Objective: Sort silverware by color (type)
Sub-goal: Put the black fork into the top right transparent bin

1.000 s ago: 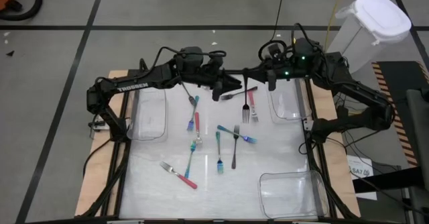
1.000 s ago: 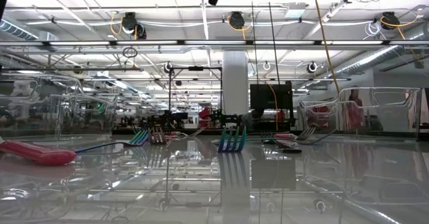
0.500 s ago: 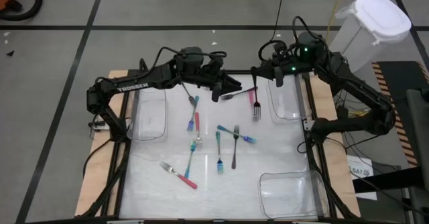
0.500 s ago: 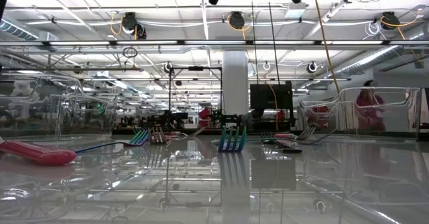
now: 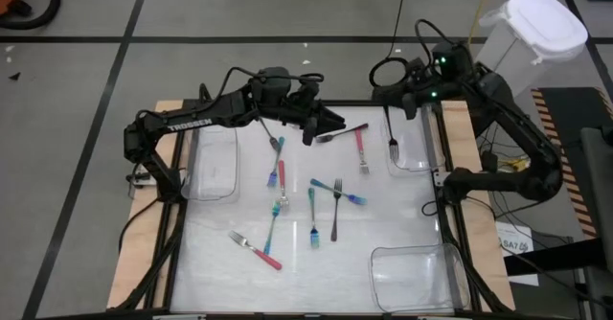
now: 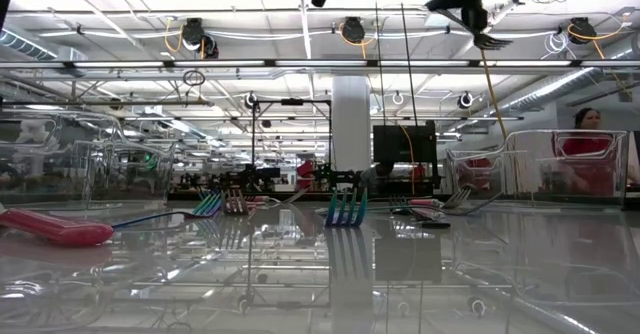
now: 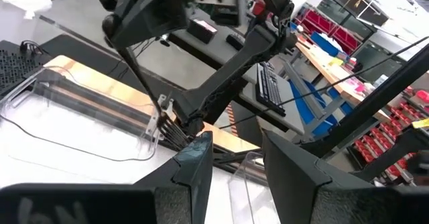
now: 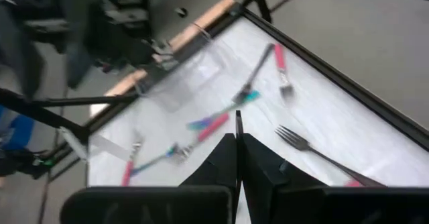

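My right gripper (image 5: pixel 389 112) is shut on a black fork (image 5: pixel 393 146), high over the left wall of the far right clear bin (image 5: pixel 420 152). In the low view the gripper (image 6: pixel 468 9) shows at the top, with the tines (image 6: pixel 490 42) below it. My left gripper (image 5: pixel 329 122) hovers open and empty above the table's far middle, over a grey fork (image 5: pixel 335 135). Several pink-handled, teal-handled and black forks lie flat on the white tabletop, among them a pink one (image 5: pixel 360 148) and a black one (image 5: pixel 335 215). My right gripper holds the black fork by its handle (image 8: pixel 348 176); the finger hides the exact spot. The fingers (image 8: pixel 261 163) slant downward from the table's far right. The fork is lifted clear, and its tines (image 8: pixel 289 134) slant down and away from the fingers.
A clear bin (image 5: pixel 215 162) stands at the table's left edge and another (image 5: pixel 417 274) at the near right corner. A white lidded container (image 5: pixel 532 33) stands beyond the far right corner. A person (image 6: pixel 590 124) shows in the room behind.
My right gripper has carried the black fork toward the table's right edge, from over the pink fork to over the far right bin's left wall, turning and tipping downward as it went. The fork has stayed lifted clear.
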`<action>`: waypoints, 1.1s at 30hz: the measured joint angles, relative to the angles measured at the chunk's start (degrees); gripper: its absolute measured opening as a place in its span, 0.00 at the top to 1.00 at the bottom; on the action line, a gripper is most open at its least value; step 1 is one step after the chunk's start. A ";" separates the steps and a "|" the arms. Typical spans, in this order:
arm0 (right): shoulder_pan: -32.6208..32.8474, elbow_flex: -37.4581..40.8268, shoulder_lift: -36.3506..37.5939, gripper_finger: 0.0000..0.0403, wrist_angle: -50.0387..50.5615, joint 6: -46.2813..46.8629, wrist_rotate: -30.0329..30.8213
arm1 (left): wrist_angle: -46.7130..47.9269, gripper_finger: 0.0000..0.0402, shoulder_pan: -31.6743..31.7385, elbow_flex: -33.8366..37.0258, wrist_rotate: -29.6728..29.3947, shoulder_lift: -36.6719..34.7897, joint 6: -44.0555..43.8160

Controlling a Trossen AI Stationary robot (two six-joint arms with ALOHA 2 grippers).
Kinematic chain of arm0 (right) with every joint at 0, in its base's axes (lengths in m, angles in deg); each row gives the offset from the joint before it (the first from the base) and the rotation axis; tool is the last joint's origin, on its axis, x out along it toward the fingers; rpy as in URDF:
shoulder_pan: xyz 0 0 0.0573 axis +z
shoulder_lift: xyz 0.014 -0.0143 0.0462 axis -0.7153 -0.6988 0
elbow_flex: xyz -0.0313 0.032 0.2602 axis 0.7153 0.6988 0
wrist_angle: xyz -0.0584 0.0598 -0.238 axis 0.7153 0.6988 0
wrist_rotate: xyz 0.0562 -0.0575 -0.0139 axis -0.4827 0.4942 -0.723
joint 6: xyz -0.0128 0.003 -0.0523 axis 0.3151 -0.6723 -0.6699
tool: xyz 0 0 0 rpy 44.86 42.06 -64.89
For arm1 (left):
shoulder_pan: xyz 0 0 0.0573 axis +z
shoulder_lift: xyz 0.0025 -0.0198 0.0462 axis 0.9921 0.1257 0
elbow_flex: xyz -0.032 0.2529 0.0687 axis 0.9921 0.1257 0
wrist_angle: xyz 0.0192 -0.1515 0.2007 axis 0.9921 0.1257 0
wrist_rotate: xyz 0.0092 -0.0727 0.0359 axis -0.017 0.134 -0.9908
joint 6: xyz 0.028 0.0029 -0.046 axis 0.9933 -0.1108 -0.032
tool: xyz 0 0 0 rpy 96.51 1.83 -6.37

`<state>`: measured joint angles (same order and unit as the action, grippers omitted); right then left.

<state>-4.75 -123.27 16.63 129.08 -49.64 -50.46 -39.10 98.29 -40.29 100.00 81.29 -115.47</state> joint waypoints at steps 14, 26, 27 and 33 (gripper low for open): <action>-10.83 2.20 -2.41 0.99 5.91 -6.25 3.91 | 1.58 0.67 -0.20 0.00 -6.08 0.02 -2.24; -15.57 19.46 -2.43 0.99 -0.83 -1.61 6.23 | 3.58 0.67 -1.05 0.00 -7.75 0.04 -7.36; -15.62 20.70 -2.43 0.99 -2.62 -1.09 6.18 | 3.96 0.67 -1.38 0.00 -8.66 0.04 -7.71; -15.62 24.96 -2.43 0.99 -9.14 0.83 6.06 | 4.24 0.67 -3.35 0.00 -14.20 0.04 -9.25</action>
<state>-20.37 -98.31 14.20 119.94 -48.81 -44.40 -34.86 94.94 -40.29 85.80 81.33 -124.72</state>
